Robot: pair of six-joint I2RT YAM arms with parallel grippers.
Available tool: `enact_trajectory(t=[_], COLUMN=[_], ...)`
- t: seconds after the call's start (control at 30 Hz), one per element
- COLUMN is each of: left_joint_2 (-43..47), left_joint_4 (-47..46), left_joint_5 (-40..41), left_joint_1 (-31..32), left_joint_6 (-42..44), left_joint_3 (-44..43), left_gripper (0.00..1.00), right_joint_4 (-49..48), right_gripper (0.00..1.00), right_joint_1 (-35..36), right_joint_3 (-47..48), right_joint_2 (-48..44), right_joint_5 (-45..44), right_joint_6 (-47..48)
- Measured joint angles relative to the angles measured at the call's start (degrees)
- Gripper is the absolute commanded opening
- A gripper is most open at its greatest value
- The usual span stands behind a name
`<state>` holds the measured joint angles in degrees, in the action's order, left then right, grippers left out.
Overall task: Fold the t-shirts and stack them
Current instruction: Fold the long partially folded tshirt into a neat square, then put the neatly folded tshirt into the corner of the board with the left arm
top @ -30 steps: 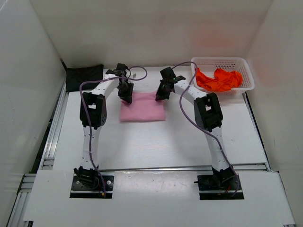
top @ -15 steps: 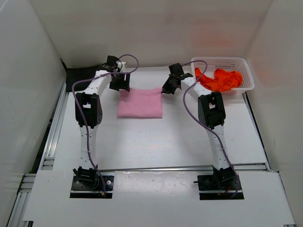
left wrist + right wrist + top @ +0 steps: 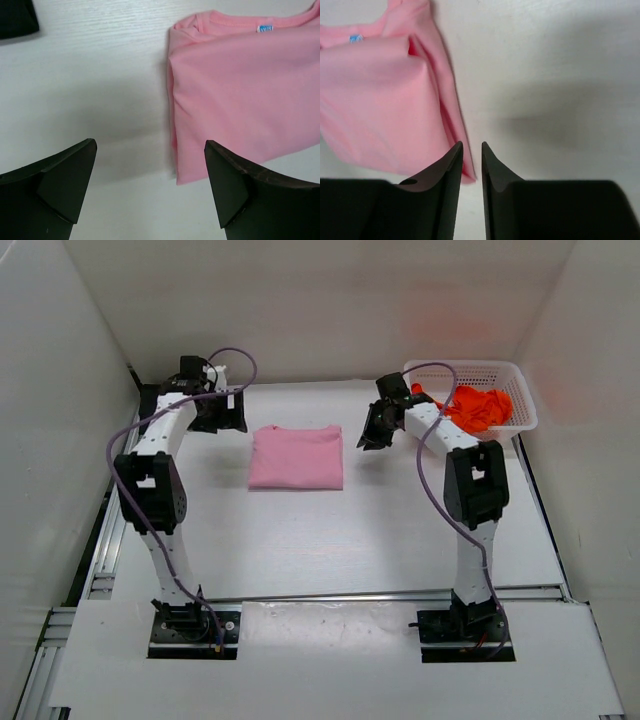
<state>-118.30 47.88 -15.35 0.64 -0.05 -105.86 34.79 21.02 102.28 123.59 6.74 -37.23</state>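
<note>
Upper right, the basket [image 3: 500, 366] holds the orange-red t-shirt [image 3: 475, 408]. The left gripper [image 3: 150, 145] gapes wide, empty; the right gripper [image 3: 472, 145], barely parted, holds nothing.

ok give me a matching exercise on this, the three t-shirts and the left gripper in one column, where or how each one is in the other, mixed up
Column one
1. pink t-shirt
2. orange t-shirt
3. black t-shirt
4. left gripper

Column two
a. crumpled in the white basket
b. wide open, holding nothing
c. at the far left of the table, apart from the other shirts
d. folded flat in the middle

Pairs: 1-d, 2-a, 3-c, 4-b
</note>
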Motion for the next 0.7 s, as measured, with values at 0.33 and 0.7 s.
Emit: enact_trajectory(t=[0.33, 0.7], left_joint_2=[27.32, -2.19], left_joint_4=[-2.10, -1.95], left_joint_5=[7.78, -6.32], left_joint_1=[4.66, 1.22], left_joint_6=[0.07, 0.02], left_joint_3=[9.99, 4.92], left_gripper=[1.00, 1.00], right_joint_4=[2.05, 4.04], right_gripper=[0.49, 0.50], right_joint_1=[0.55, 0.92], right_joint_3=[-6.64, -7.30], right_joint_2=[-16.13, -18.16], right_joint_5=[1.84, 5.05], right_joint_6=[10.91, 10.71])
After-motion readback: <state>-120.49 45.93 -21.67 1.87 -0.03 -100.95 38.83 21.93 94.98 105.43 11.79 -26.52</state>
